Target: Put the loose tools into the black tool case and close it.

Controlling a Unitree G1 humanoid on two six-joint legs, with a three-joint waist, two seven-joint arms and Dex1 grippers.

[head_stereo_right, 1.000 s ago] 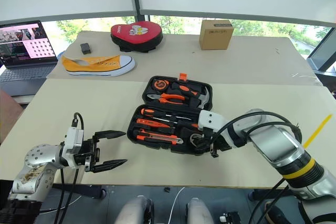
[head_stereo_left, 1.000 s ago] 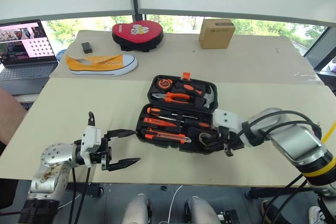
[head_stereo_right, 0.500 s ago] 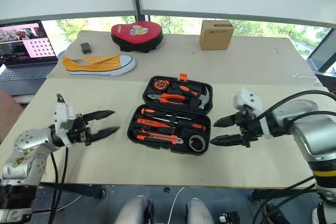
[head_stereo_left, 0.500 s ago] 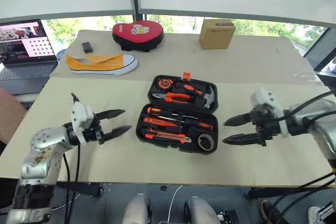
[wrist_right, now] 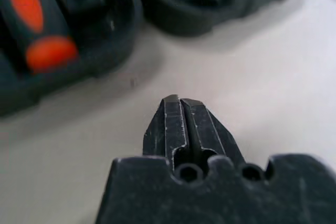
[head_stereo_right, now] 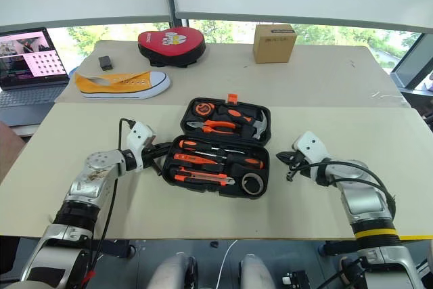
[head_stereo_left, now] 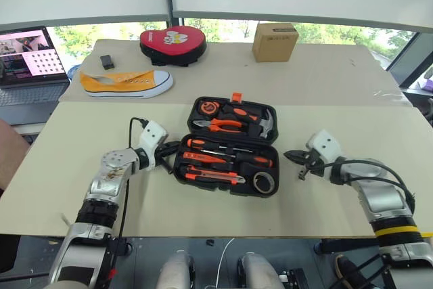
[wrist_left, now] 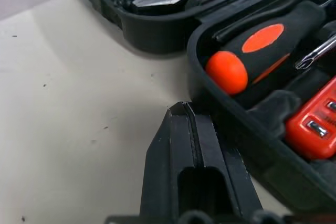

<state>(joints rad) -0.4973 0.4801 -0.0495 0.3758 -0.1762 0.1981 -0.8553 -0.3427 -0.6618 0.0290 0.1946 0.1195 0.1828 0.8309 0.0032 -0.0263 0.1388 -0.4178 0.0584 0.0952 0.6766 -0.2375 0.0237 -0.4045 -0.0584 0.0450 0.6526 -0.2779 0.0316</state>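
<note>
Left eye view: black tool case (head_stereo_left: 230, 145) between left hand (head_stereo_left: 169, 156) and right hand (head_stereo_left: 292, 156).

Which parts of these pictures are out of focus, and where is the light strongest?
Right wrist view: the case is blurred, the shut right gripper sharper. Left wrist view: the screwdriver is sharp. Left eye view: brightest at the windows behind the table.

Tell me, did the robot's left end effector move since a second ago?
Yes. The left end effector moved forward to the tool case's left edge.
</note>
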